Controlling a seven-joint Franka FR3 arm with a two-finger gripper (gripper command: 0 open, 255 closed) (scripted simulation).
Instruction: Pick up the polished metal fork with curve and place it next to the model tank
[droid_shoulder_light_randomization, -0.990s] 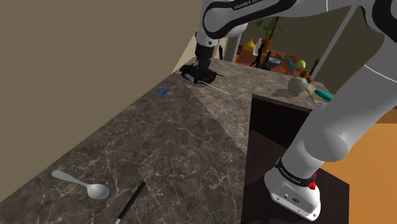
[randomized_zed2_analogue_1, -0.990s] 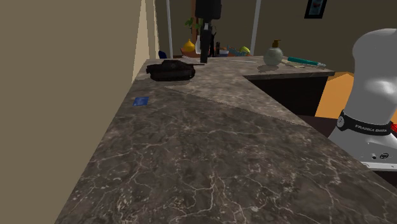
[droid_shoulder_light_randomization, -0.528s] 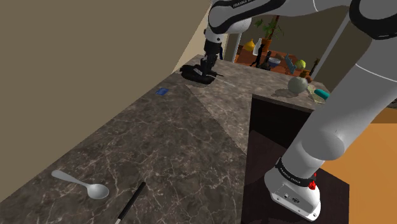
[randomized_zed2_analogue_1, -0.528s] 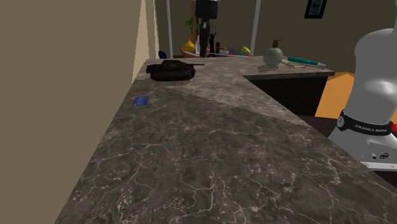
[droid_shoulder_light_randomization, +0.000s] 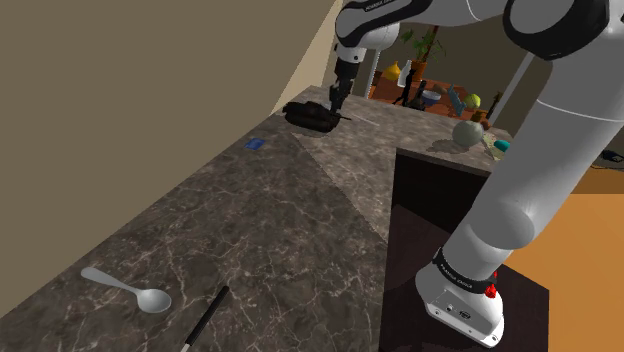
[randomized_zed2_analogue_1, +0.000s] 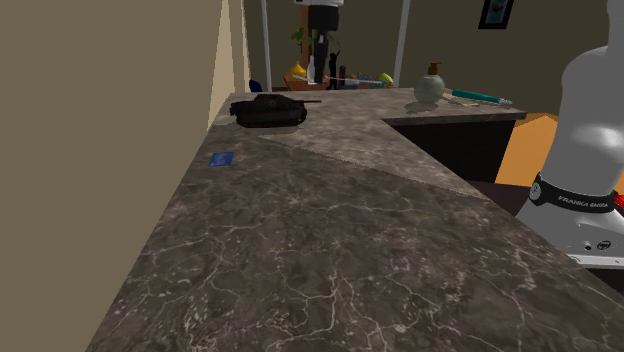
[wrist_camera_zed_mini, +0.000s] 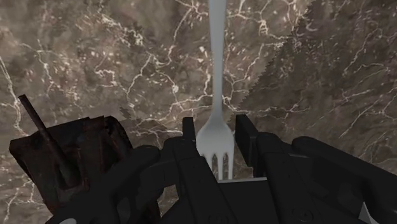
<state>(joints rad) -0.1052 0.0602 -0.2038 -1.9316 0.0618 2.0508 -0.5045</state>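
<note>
A silvery fork (wrist_camera_zed_mini: 215, 70) is held up above the dark marble counter (droid_shoulder_light_randomization: 270, 220), its tines pointing at my gripper and its handle running away from it. Just beside it stands the dark model tank (wrist_camera_zed_mini: 63, 159), which sits at the counter's far end by the wall (droid_shoulder_light_randomization: 310, 115) (randomized_zed2_analogue_1: 268, 109). My gripper (wrist_camera_zed_mini: 216, 127) is closed on the fork's head, with a black finger on each side of the metal. From the shoulder view the gripper (droid_shoulder_light_randomization: 333, 103) hovers just over the tank's right side, and in the second exterior view it (randomized_zed2_analogue_1: 320, 72) hangs behind the tank.
A grey spoon (droid_shoulder_light_randomization: 130, 290) and a thin black stick (droid_shoulder_light_randomization: 205, 315) lie at the counter's near end. A small blue item (droid_shoulder_light_randomization: 256, 144) rests by the wall. A round pale bottle (droid_shoulder_light_randomization: 467, 132) and a teal object (droid_shoulder_light_randomization: 510, 148) stand on the counter's right wing, past the dark recess.
The gripper has risen from close to the counter beside the tank and drifted slightly to the shoulder view's right. The tank has not moved.
</note>
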